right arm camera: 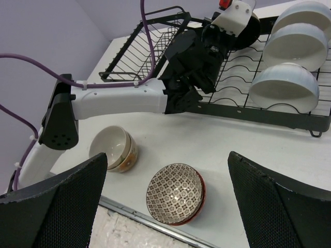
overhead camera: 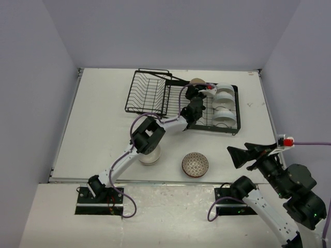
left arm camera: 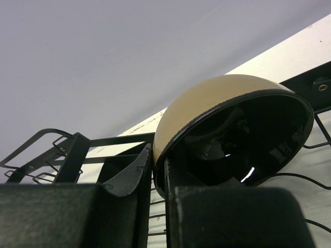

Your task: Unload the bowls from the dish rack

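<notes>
1. The right arm was folded back at the near right corner, beyond the edge of the bench [overhead camera: 103, 129]. The right claw [overhead camera: 239, 157] stood wide, held nothing and pointed left across the bench.
2. Ahead of it, a brown net-patterned bowl [right arm camera: 175, 192] sat upright near the front edge. To its left, a pale bowl stack [right arm camera: 114, 149], one bowl nested in another, stood under the left arm's raised elbow.
3. The left arm reached forward and to the right from its base. Its forearm extended over the dish rack [overhead camera: 147, 93], with a purple cable [right arm camera: 103, 85] running along it.
4. The left claw [left arm camera: 155, 170] was narrow and pinched the rim of the beige bowl [left arm camera: 207, 103], one finger on the beige outside and the other inside the glossy black interior. The bowl stood on edge at the far end of the rack's flat section, beside the raised basket. Whether it had cleared the tines could not be determined.
5. Three white bowls [right arm camera: 283, 85] stood on edge among the tines, to the right of the left wrist and close beside it.
</notes>
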Tool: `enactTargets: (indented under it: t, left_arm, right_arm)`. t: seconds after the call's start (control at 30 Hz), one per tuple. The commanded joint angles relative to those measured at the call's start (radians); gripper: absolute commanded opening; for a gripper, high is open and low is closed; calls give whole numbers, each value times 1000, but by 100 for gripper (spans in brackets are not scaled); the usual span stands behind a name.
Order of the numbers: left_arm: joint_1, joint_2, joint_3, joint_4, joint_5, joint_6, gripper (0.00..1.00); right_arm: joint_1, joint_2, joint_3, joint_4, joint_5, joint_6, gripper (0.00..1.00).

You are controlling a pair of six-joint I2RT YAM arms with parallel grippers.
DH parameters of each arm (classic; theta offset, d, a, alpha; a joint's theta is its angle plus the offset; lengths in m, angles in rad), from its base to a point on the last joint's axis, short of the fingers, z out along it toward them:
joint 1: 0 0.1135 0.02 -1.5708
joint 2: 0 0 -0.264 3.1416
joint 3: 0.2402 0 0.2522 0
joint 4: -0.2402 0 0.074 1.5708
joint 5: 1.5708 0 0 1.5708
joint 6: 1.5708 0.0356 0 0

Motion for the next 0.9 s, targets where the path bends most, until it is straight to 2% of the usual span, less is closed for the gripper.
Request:
enactTargets:
  t: [0.0,0.37,0.57,0.87]
  left_arm:
    - [-41,-95,86,206,18,-45,0]
    - [-47,-108,148,220,-46,41,0]
    - [-47,-155,192,118,-86,-49,0]
    - [-53,-167,158,218,-43,32,0]
  right_arm:
    - [3,-15,-6,40,-19,-17,99]
    - [3,-25,-6,40,-13,-14,99]
    - [3,-22,-16,47,9,-5,99]
    - [3,-32,-18,47,12,-3,99]
